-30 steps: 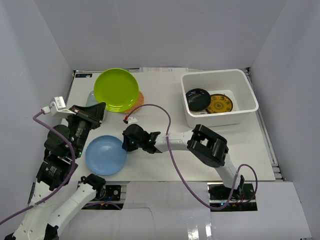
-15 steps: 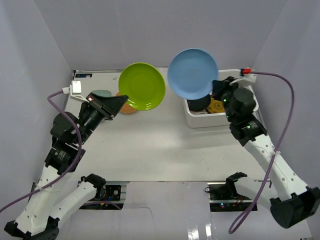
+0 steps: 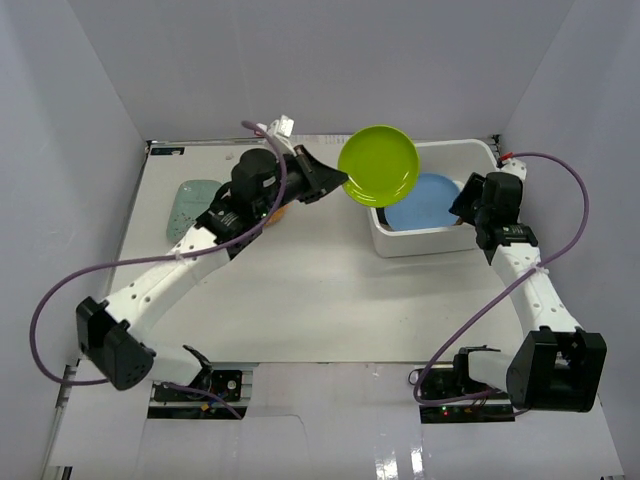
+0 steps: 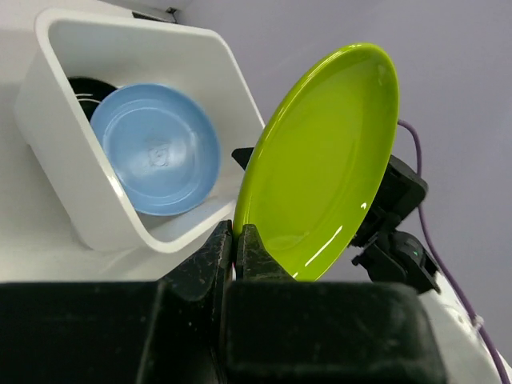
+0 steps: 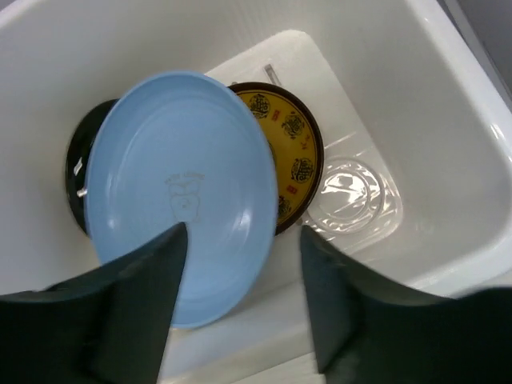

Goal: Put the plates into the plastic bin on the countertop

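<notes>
My left gripper (image 4: pixel 238 244) is clamped on the rim of the lime green plate (image 4: pixel 320 160), which is held tilted in the air near the plastic bin (image 4: pixel 56 176). My right gripper (image 5: pixel 244 232) has its jaws apart and holds nothing. It is above the light blue plate (image 5: pixel 176 184), which lies in the bin on a black plate (image 5: pixel 76 180) and an amber patterned plate (image 5: pixel 294 152).

lime green plate (image 3: pixel 378 165), light blue plate (image 5: pixel 180 232), amber patterned plate (image 5: pixel 294 152), white bin (image 3: pixel 425 243)

blue plate (image 3: pixel 425 200) in bin (image 3: pixel 440 245), countertop (image 3: pixel 300 290) bare (middle)
</notes>
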Tool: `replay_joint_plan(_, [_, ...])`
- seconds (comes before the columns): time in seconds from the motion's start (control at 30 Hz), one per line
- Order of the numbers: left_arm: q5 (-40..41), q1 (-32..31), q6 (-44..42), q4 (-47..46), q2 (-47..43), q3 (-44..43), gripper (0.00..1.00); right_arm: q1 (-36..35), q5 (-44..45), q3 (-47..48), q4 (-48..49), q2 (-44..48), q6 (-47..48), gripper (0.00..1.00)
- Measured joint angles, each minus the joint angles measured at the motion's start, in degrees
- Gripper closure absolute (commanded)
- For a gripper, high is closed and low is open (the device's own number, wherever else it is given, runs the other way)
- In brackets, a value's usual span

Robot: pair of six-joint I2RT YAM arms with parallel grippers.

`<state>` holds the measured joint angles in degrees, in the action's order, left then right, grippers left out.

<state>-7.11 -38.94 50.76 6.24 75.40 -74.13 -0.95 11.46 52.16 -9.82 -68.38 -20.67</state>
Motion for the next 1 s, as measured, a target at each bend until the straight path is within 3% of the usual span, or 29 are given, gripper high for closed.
replay_joint_plan(0.07, [0.98, -1.07, -0.92, 0.02, 5.79, -4.55, 1.00, 0.59, -2.03, 0.24, -0.15, 0.00, 0.48, 0.18])
replay_joint_plan(0.13, [1.95, -1.68, -1.64, -0.24, 11.19, -8.76, 1.00, 1.60, -4.15, 0.55, -0.44, 0.07, 0.24, 0.18])
replay_joint_plan(0.23, [2.58, -2.43, -2.51, 1.46, 20.20, -16.50, 1.00, 4.20, -6.54, 1.11, -0.68, 0.98, -0.59, 0.24])
replay_joint_plan(0.33, [3.06, -3.17, -3.43, 3.91, 30.86, -26.36, 1.00, 7.21, -8.28, 1.66, -0.90, 5.11, -2.38, 0.37])
replay_joint_plan(0.5, [3.23, -5.40, -4.46, 9.14, 45.31, -38.32, 1.00, 10.27, -10.32, 4.90, -0.79, 14.21, -4.31, 0.36])
replay_joint_plan(0.53, [3.28, -5.81, -4.55, 9.88, 47.28, -39.54, 0.92, 10.27, -10.82, 5.55, -0.74, 15.45, -4.44, 0.31])
replay_joint_plan(0.57, [3.30, -6.14, -4.66, 10.95, 49.07, -40.44, 0.63, 10.27, -11.41, 6.01, -0.68, 16.57, -4.46, 0.29])
replay_joint_plan(0.67, [2.93, -6.99, -5.14, 13.33, 51.95, -42.03, 0.19, 10.25, -12.94, 6.36, -0.83, 19.23, -4.13, 0.24])
replay_joint_plan(0.73, [4.02, -7.43, -6.49, 14.40, 52.00, -43.91, 0.07, 10.25, -14.71, 7.19, -1.99, 19.69, -3.48, 0.23])
replay_joint_plan(0.9, [8.48, -5.05, -10.99, 17.14, 45.55, -43.58, 0.07, 9.49, -23.58, 8.72, -2.62, 19.71, -3.39, 0.23])
replay_joint_plan(1.0, [10.40, -0.72, -12.09, 16.70, 35.12, -35.23, 0.11, 7.63, -28.30, 7.72, -1.77, 20.50, -4.20, 0.23])
